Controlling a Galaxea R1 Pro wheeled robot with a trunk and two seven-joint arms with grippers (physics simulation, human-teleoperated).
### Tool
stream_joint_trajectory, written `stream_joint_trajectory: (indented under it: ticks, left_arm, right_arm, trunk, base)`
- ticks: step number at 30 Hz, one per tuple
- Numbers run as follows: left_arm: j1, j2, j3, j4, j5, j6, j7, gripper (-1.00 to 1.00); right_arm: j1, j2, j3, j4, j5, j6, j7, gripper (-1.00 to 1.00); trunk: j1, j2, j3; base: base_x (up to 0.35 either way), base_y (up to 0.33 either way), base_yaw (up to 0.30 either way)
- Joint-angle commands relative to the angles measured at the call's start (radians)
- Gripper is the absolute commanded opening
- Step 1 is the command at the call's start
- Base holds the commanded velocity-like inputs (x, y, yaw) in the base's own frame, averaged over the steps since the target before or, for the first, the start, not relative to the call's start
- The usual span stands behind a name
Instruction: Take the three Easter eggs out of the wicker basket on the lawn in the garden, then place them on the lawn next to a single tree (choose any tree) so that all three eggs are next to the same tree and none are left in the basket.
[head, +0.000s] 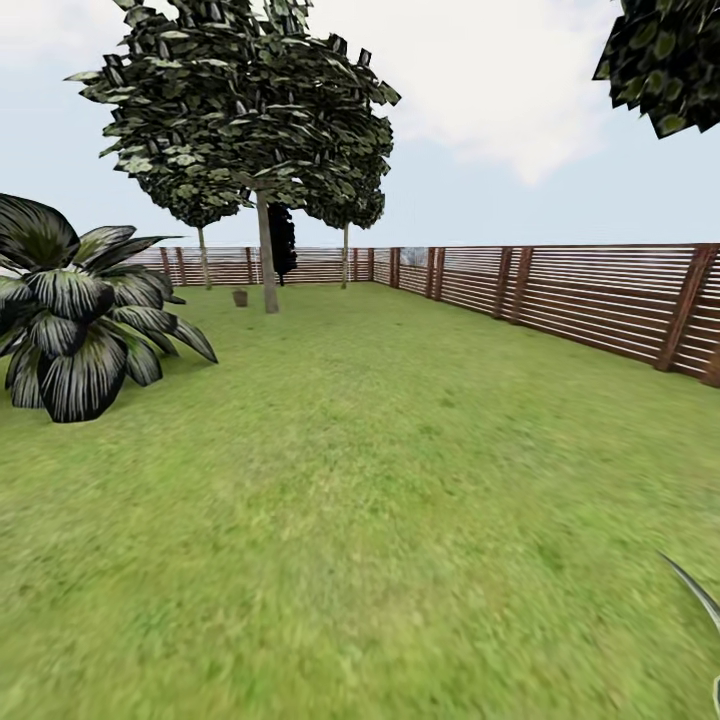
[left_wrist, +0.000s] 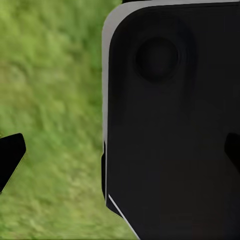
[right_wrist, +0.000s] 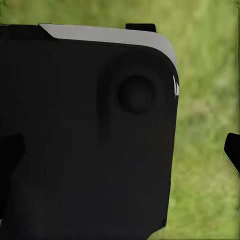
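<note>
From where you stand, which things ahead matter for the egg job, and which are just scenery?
For the job:
- wicker basket, small and far off on the lawn
- tree with the pale trunk, right beside the basket

Scenery:
- broad-leaved plant
- wooden fence
- thin-trunked trees by the far fence

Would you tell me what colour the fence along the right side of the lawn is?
The fence is reddish-brown, made of horizontal slats between darker posts; the head view shows it best.

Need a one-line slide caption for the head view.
Head view across the lawn: distant wicker basket beside the pale-trunked tree, slatted fence on the right, broad-leaved plant at left.
</note>
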Motion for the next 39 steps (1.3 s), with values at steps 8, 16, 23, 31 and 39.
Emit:
stream_joint_trajectory:
  ticks: [8,16,23,31,39]
  left_arm:
    - [0.000,0.000,0.001,0.000,0.002,0.000,0.000,1.00]
    - [0.000,0.000,0.001,0.000,0.002,0.000,0.000,1.00]
    - [0.000,0.000,0.001,0.000,0.002,0.000,0.000,1.00]
    - [0.000,0.000,0.001,0.000,0.002,0.000,0.000,1.00]
    - [0.000,0.000,0.001,0.000,0.002,0.000,0.000,1.00]
  right_arm:
    - [-0.001,0.001,0.000,0.002,0.000,0.000,0.000,1.00]
    - [-0.001,0.000,0.000,0.002,0.000,0.000,0.000,1.00]
    - [-0.001,0.000,0.000,0.002,0.000,0.000,0.000,1.00]
    - [-0.001,0.000,0.000,0.002,0.001,0.000,0.001,1.00]
    - [-0.001,0.000,0.000,0.002,0.001,0.000,0.001,1.00]
  trunk:
    - [0.001,0.000,-0.001]
    - [0.001,0.000,-0.001]
    - [0.001,0.000,-0.001]
    - [0.001,0.000,-0.001]
    - [0.001,0.000,-0.001]
  base:
    - [0.335,0.000,0.045]
    - [0.335,0.000,0.238]
    - [0.335,0.000,0.229]
    - [0.335,0.000,0.028]
    - [0.335,0.000,0.001]
